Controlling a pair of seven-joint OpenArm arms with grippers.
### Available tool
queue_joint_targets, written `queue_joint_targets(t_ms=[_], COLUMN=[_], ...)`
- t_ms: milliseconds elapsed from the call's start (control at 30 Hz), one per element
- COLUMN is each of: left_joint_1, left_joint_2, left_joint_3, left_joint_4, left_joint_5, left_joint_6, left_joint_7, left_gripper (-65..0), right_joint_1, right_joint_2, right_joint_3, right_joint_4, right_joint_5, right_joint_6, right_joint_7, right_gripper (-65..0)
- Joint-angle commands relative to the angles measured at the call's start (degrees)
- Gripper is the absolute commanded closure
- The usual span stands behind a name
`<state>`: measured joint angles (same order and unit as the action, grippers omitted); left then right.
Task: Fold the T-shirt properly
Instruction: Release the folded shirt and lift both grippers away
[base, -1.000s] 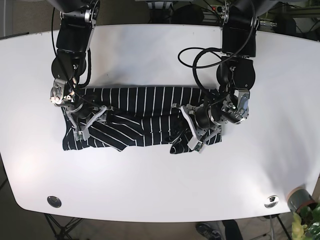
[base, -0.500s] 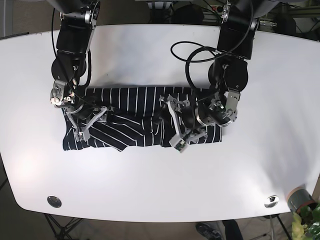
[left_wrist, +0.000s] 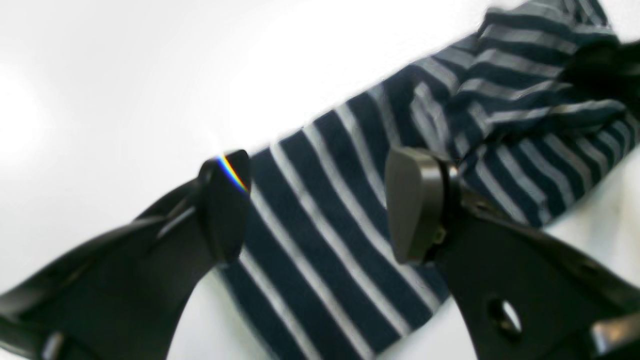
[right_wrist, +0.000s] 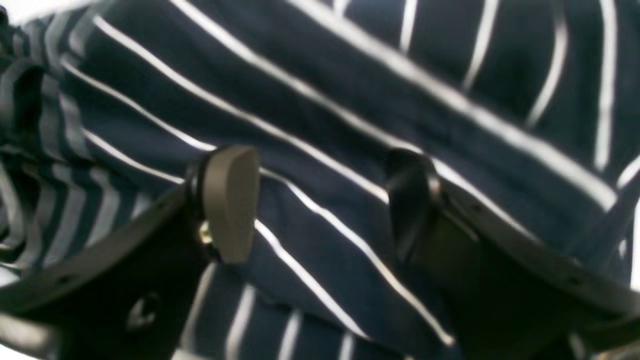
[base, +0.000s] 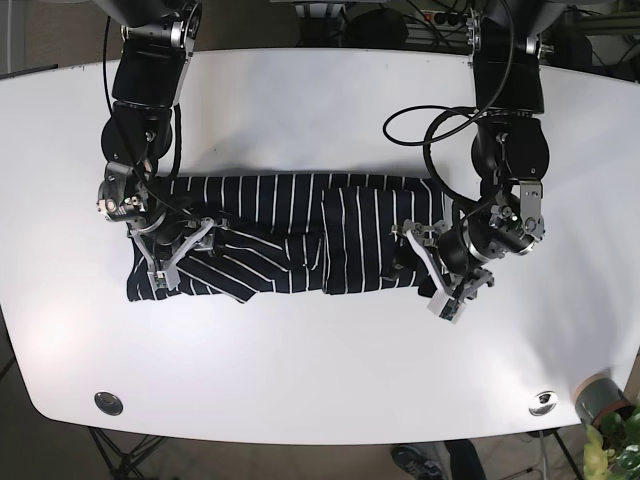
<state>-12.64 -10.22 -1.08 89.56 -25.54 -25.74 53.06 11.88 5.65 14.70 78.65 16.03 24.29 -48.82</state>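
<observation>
Big white table (base: 320, 360) fills pretty much the whole base view, rounded corners and all. Across the middle of it lies the T-shirt (base: 270, 235), dark navy with thin white stripes, stretched out as a long band from left of center to right of center. Its right part is folded over into a neat rectangle with the stripes running up and down, while the left part is bunched up and wrinkly with slanted stripes.

The left claw (base: 432, 275) sits at the right end of the shirt in the base view, right at the cloth's edge. Its wrist view shows the claw (left_wrist: 320, 205) spread wide, striped fabric lying flat on the table between the two pads, not pinched.

The right claw (base: 172, 245) is over the crumpled left end. Its wrist view has the claw (right_wrist: 320, 200) spread apart too, hovering close above the cloth, nothing gripped.

Tiny stuff: a round metal disc (base: 108, 402) near the lower left table edge, and another (base: 543, 402) lower right.
</observation>
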Motion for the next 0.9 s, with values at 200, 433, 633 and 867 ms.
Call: queue_joint_targets(t_ms=[200, 433, 633, 867], left_joint_1=[0.7, 1.8, 1.8, -0.1], left_joint_2=[-1.0, 1.0, 1.4, 1.2], left_joint_3=[-7.3, -13.6, -13.5, -13.3], left_joint_4=[-4.1, -4.3, -7.8, -13.9], left_joint_5=[-1.1, -1.0, -0.8, -0.6], left_joint_6=[-4.5, -12.3, -12.8, -12.9], left_joint_7=[-1.1, -1.1, -1.1, -3.3], left_gripper=[-19.9, -6.5, -6.5, -6.5], right_joint_1=[3.2, 5.9, 7.7, 7.3], right_joint_2=[2.7, 8.9, 16.7, 18.0], right_joint_3=[11.2, 18.7, 19.3, 19.1], right_joint_4=[4.6, -4.9, -19.9, -26.6], right_joint_5=[13.8, 25.5, 34.0, 34.1], right_joint_6=[0.37, 0.72, 0.8, 2.91], right_joint_7=[-3.4, -6.1, -5.4, -2.6], right_gripper=[-49.5, -59.8, -59.8, -59.8])
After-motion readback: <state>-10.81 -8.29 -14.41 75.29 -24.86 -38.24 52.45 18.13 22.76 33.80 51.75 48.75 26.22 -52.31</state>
